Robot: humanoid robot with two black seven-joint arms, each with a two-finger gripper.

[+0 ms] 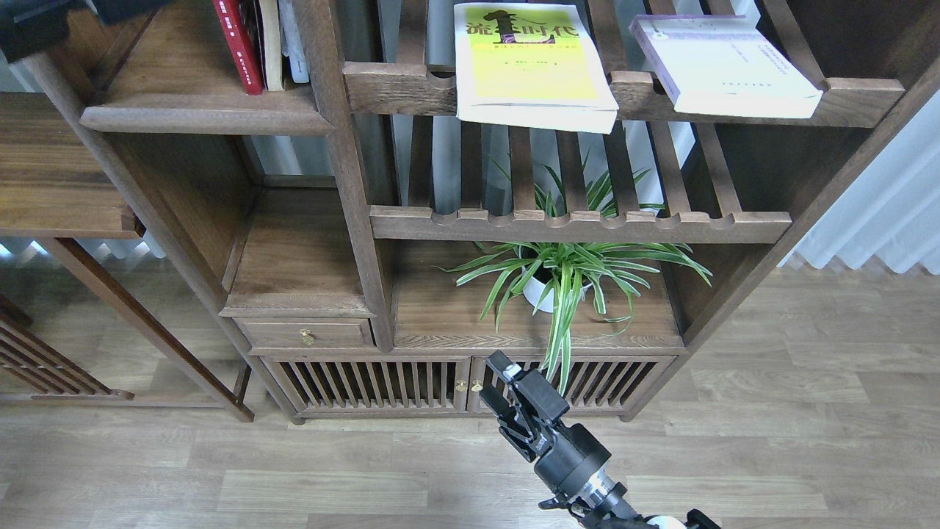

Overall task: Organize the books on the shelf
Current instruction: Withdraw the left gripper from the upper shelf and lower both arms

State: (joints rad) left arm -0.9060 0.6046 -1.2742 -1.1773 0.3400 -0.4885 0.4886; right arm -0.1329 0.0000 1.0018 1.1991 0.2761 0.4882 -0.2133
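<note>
A dark red book (239, 45) stands upright with a few thin volumes on the solid shelf (198, 110) at the upper left. On the slatted rack to its right, a yellow-green book (530, 66) lies flat and overhangs the front rail. A white-lavender book (723, 66) with a purple spine lies flat further right on that rack. My right gripper (496, 382) hangs low in front of the cabinet doors, fingers apart and holding nothing. A dark blurred part of my left arm (44, 20) shows in the top left corner; its fingers cannot be made out.
A potted spider plant (562, 275) stands on the lower board under a second slatted rack (580, 224). A small drawer (305, 334) and slatted cabinet doors (374, 382) sit below. White curtains (881, 213) hang at the right over wooden floor.
</note>
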